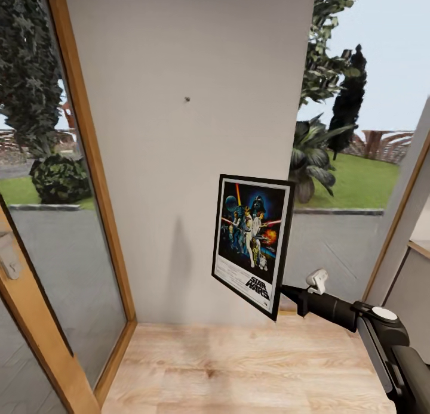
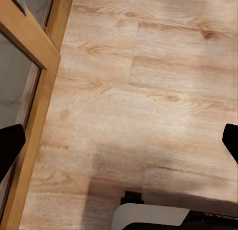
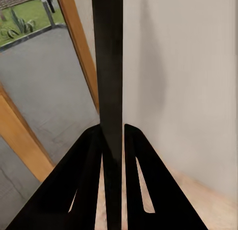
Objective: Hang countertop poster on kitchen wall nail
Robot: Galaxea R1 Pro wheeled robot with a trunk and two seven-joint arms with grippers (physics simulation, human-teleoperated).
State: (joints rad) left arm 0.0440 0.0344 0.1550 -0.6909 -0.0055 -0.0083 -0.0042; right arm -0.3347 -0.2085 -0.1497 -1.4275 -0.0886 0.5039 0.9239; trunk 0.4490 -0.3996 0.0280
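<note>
Clamped on the lower right corner of the poster (image 1: 252, 242), the right gripper (image 1: 285, 293) holds the frame upright in front of the pale wall panel (image 1: 179, 56); the right wrist view shows both black fingers (image 3: 89, 185) pressed against the thin black frame edge (image 3: 110, 91). From the head camera the poster sits at about 4 o'clock from the wall nail (image 1: 187, 98), clearly lower and off to the side, with bare plaster between them. The nail is a tiny dark dot high on the panel, between a wooden door frame (image 1: 89, 163) at 9 o'clock and a garden window (image 1: 352, 104) at 3 o'clock.

The step in hand looks like the carry-up to the nail. To do it well, the arm should lift the poster toward 11 o'clock until its top edge rises just above the nail, keeping the frame vertical and its back parallel to the wall. The poster is held only by a low corner, so it may swing or tilt; slow motion helps. Only then should it ease toward the plaster and lower onto the stud.

The left gripper (image 2: 119, 140) hangs over the wooden floor (image 2: 148, 66), its dark fingertips at opposite edges of the left wrist view, spread wide and holding nothing.
</note>
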